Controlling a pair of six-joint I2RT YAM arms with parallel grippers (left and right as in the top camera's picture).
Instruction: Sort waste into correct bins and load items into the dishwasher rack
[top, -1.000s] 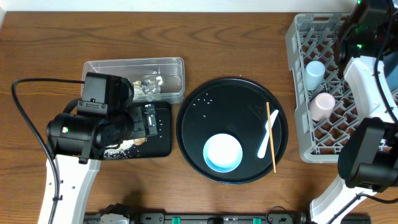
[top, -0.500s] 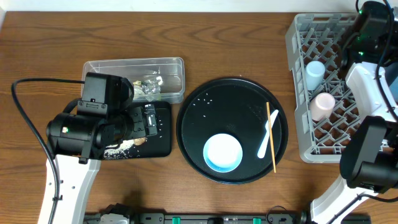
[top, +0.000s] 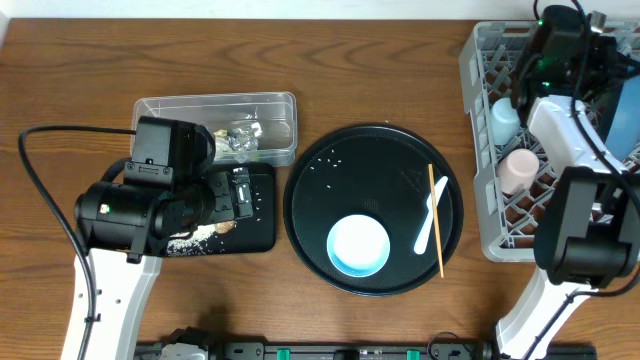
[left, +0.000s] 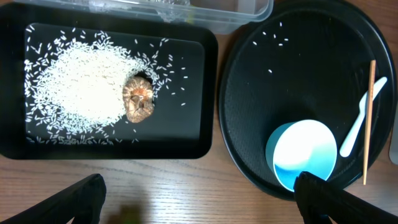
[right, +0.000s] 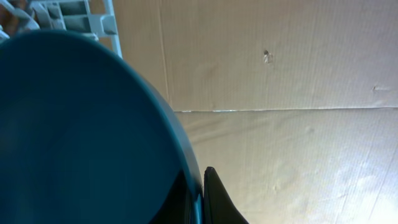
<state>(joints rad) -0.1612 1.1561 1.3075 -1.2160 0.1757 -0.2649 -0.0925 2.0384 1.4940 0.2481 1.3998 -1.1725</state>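
The dark blue round plate (right: 74, 124) is shown pinched at its rim by the fully closed right end effector (right: 202, 198), over the large grey lattice dishwasher rack (top: 480, 150). The left end effector (left: 202, 208) is held wide open and empty above the shallow black rectangular tray (left: 193, 138). The rim-only grip may be lost, or the plate released unseated and tipped onto the light blue cup (top: 503, 122); seating cannot be seen.

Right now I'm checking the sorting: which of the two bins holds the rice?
The shallow black tray, with rice and a brown lump; the clear tub beside it holds crumpled wrappers.
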